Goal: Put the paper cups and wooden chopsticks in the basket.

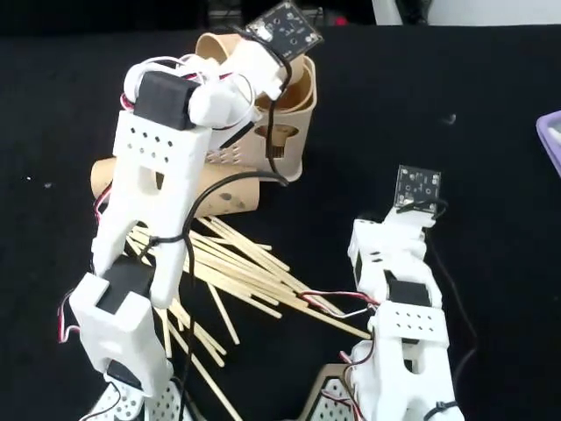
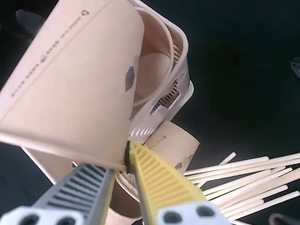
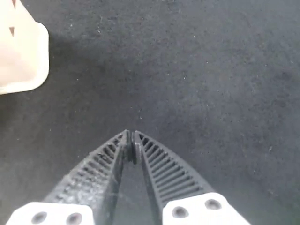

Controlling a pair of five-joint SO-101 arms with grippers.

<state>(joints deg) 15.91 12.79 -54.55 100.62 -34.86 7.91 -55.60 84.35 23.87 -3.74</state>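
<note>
Now, the left jaws pinch the rim of a paper cup [image 2: 70,79], tilted just above the basket [image 2: 185,56]. It looks light, thin-walled and easily crushed, so that rim hold suits. One cup already sits inside, so room is tight. Chopsticks [image 2: 243,180] lie beside the basket. The right jaws are closed and empty.

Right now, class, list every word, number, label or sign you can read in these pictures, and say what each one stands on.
On the held paper cup in the left gripper: a line of small print along its side and a tiny round sign, both too small to read.
On the lying paper cup beside the basket: a tiny mark, unreadable.
On the basket, the chopsticks and the table: no text.
</note>
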